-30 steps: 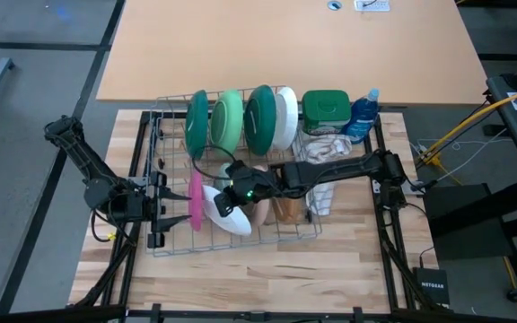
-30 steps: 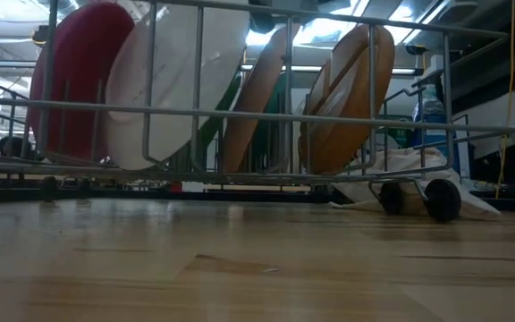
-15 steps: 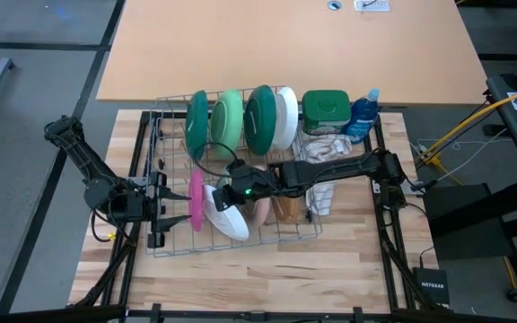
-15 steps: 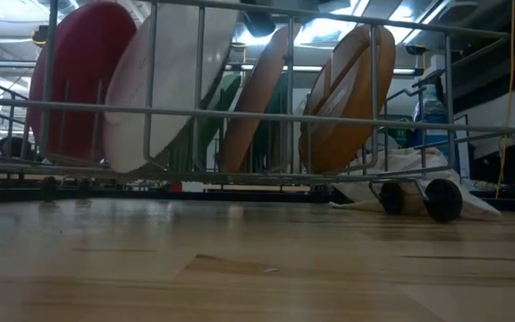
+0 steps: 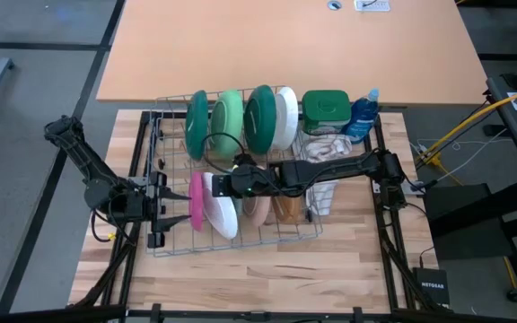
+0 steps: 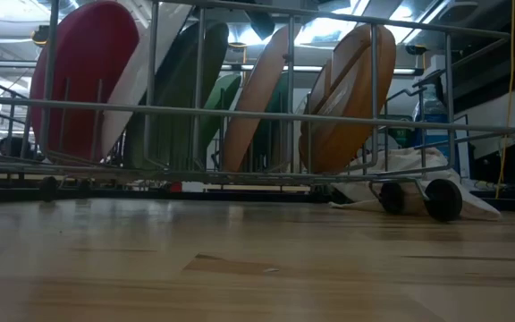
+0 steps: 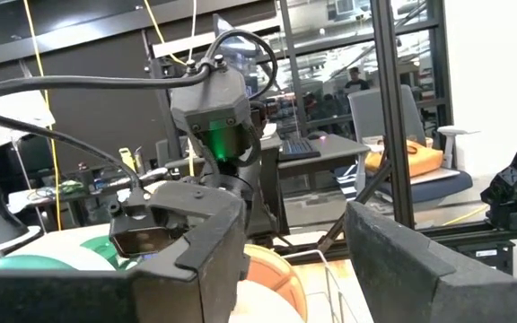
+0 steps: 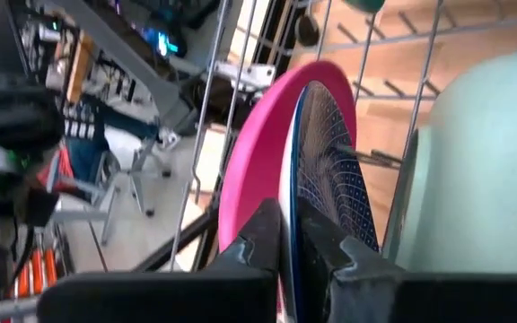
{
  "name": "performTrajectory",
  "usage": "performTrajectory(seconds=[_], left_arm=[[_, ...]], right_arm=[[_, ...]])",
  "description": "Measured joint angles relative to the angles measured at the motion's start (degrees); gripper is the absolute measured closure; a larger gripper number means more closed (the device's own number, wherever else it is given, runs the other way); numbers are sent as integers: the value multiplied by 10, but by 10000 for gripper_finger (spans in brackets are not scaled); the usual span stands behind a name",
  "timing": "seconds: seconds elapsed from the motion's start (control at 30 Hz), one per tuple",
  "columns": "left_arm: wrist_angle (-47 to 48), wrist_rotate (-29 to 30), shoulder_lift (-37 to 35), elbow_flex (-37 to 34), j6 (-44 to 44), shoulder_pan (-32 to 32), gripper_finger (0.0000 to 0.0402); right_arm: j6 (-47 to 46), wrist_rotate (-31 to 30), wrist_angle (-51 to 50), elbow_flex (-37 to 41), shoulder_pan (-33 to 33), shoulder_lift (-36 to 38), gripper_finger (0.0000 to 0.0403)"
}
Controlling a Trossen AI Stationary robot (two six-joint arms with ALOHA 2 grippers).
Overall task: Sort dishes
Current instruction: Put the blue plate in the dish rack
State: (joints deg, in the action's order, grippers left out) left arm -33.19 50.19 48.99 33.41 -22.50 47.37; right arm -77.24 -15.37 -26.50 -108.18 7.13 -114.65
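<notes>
Inside the rack (image 5: 164, 244), the right gripper (image 5: 220, 186) clamps the navy plate's (image 8: 323, 179) rim beside the pink plate (image 5: 195, 199); the left gripper (image 5: 157, 200) gapes outside.

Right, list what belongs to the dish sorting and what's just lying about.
Job: green plates, white plate, pink plate, navy plate gripped by the right gripper, brown plates, rack.
Lying about: tub, bottle, cloth.

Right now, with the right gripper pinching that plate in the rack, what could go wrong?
1. The right gripper is shut on only the thin rim of the white plate with the navy patterned face; it may slip or tilt.
2. That plate sits tight against the round pink plate, which could be dragged or knocked.
3. The wire dish rack bars crowd the fingers and could snag them.
</notes>
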Motion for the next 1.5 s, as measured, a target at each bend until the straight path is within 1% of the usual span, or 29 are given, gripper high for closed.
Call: performTrajectory(seconds=[0.1, 0.33, 0.53, 0.73, 0.9, 1.0, 1.2, 1.5], left_arm=[[0, 0, 0, 0, 0, 0, 218], [0, 0, 0, 0, 0, 0, 218], [0, 0, 0, 0, 3, 0, 218], [0, 0, 0, 0, 12, 0, 218], [0, 0, 0, 0, 15, 0, 218], [1, 0, 0, 0, 15, 0, 218], [8, 0, 0, 0, 18, 0, 218], [11, 0, 0, 0, 18, 0, 218]], right_arm=[[-8, -21, 1, 0, 0, 0, 389], [-9, -92, 11, 0, 0, 0, 389], [-10, -131, 22, -1, -1, 0, 389], [-7, -123, 32, -2, -5, -17, 386], [1, -89, 33, -2, -5, -38, 375], [3, -88, 30, -2, -5, -38, 372], [59, -83, 42, -1, -5, -38, 370], [72, -77, 43, -1, -5, -38, 368]])
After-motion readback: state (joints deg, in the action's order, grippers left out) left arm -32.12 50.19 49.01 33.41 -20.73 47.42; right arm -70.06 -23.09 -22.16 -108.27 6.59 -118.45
